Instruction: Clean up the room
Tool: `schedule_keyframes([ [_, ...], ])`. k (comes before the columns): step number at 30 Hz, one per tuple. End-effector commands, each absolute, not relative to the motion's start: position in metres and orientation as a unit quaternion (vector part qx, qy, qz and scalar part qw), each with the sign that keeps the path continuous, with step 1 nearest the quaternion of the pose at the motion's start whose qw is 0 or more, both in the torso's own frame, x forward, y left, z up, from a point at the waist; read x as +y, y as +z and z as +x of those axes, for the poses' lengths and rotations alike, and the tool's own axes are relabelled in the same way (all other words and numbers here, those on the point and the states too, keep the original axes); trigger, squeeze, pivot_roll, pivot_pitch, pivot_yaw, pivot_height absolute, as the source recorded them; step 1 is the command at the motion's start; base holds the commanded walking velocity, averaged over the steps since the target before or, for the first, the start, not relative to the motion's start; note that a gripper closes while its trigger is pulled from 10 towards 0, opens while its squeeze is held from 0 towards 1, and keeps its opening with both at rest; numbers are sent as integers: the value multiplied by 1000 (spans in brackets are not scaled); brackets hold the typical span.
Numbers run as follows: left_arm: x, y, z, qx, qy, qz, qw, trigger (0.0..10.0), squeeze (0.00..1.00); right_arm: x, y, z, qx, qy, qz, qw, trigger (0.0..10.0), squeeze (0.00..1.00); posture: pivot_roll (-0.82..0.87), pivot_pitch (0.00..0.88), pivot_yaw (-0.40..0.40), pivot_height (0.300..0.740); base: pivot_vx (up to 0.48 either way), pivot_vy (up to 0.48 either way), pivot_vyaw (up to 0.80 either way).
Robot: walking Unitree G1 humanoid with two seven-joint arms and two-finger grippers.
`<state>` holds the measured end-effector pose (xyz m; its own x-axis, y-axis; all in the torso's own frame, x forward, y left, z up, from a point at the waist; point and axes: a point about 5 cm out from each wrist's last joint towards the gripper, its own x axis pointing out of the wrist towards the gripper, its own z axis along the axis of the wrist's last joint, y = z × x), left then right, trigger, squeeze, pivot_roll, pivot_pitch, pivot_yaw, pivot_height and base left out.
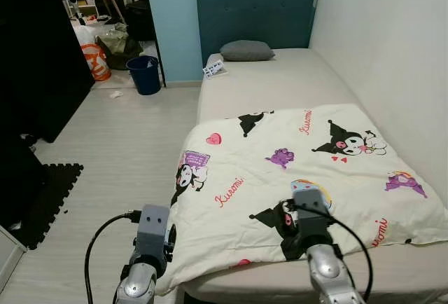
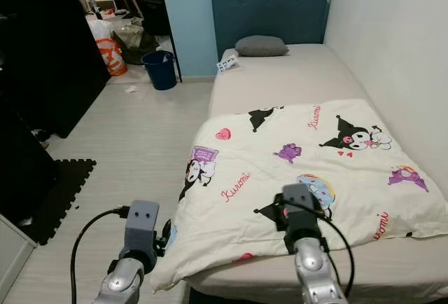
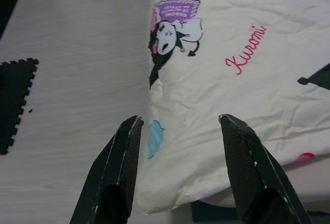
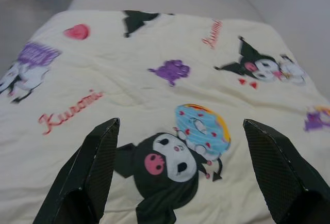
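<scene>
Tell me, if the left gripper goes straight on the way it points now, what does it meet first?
Probably the near-left corner of the blanket, which lies between the open left gripper fingertips; depth is unclear.

"Kuromi" in red script on blanket (image 1: 301, 171)

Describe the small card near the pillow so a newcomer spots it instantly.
Start at the teal headboard at the far end of the bed. Below it lies a grey pillow; the card sits left of it at the mattress edge, white with dark print, unlike the bare sheet.
</scene>
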<state>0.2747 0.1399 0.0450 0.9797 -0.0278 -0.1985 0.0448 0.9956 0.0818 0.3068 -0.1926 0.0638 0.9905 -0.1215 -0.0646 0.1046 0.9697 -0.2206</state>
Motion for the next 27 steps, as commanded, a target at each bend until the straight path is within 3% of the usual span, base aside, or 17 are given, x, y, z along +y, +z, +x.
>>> schedule_keyframes([
  [1, 147, 39, 272, 111, -11, 43, 993, 10000, 0, -192, 57, 304, 55, -56, -90, 993, 10000, 0, -33, 118, 31, 740, 0, -379, 0],
  [27, 148, 39, 275, 107, 0, 39, 993, 10000, 0, -184, 58, 304, 46, -33, -95, 994, 10000, 0, -47, 123, 23, 740, 0, -390, 0],
])
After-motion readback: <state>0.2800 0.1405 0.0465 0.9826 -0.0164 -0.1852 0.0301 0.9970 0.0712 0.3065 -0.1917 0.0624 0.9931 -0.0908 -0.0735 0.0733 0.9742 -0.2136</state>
